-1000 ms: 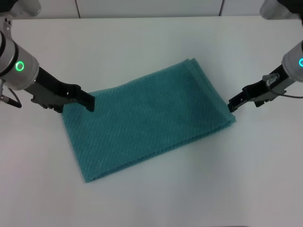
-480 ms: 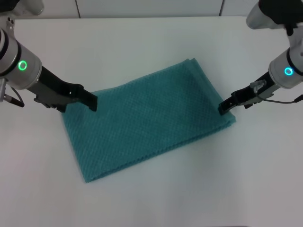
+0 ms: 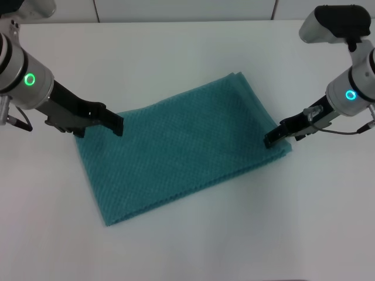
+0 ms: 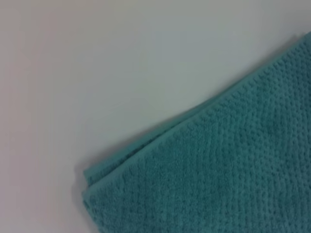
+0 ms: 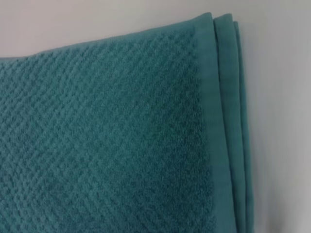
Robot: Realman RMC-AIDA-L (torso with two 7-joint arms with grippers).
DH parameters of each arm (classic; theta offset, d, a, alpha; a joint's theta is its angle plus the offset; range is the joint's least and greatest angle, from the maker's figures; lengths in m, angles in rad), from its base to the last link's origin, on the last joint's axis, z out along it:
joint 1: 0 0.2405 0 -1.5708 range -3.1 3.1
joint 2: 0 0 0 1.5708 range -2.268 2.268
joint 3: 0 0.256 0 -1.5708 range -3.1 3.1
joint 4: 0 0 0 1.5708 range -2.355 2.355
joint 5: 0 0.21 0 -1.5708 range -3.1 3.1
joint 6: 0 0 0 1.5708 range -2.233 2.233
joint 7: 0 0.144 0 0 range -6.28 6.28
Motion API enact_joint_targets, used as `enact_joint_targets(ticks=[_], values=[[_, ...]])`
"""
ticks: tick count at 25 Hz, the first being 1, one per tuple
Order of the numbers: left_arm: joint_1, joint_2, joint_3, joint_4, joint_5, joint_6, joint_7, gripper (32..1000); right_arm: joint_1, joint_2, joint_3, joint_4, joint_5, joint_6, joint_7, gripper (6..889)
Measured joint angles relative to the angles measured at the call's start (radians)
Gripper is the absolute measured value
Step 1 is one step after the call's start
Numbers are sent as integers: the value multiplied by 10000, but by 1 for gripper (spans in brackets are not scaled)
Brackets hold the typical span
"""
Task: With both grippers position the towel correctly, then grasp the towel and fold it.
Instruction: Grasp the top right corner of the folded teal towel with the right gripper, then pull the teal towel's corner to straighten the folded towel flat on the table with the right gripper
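Reaching in from the left side, the left pincer [image 3: 116,124] sits over the far left corner of the towel [image 3: 181,149]. Its black tip is at the towel's edge. This pincer is wide open, and it holds no cloth. A green ring [image 3: 29,79] glows on the arm behind it.

The towel lies flat in the middle of the white table [image 3: 187,246]. It is teal green with a bumpy waffle pattern. It sits at a slant, so one corner points to the far side and one corner points to the near left. The left wrist view shows a towel [image 4: 218,179] corner lying on the table [image 4: 97,58], with a second layer peeking out under the top one.

On the right, the right pincer [image 3: 269,140] has its tip at the towel's right corner, touching or just above the cloth. This pincer is wide open, and it does not grip the towel. A ring [image 3: 350,95] glows on that arm too, more blue-green. The right wrist view shows the towel [image 5: 107,141] from close up. Along one side you can see a smooth band and stacked edges, one beside the other, with bare table [image 5: 282,97] next to them.
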Motion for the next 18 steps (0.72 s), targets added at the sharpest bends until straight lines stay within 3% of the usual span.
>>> enact_joint_targets(ticks=[7,10,18], values=[[-56,3,0,-19,-59,24,13,862,70,-28,-14,439,2,-364,41,843],[-77,3,0,-65,-63,58,15,860,95,-41,-54,607,-19,-512,53,670],[-112,4,0,-280,-63,107,34,856,72,-28,-28,613,-19,-686,11,331]])
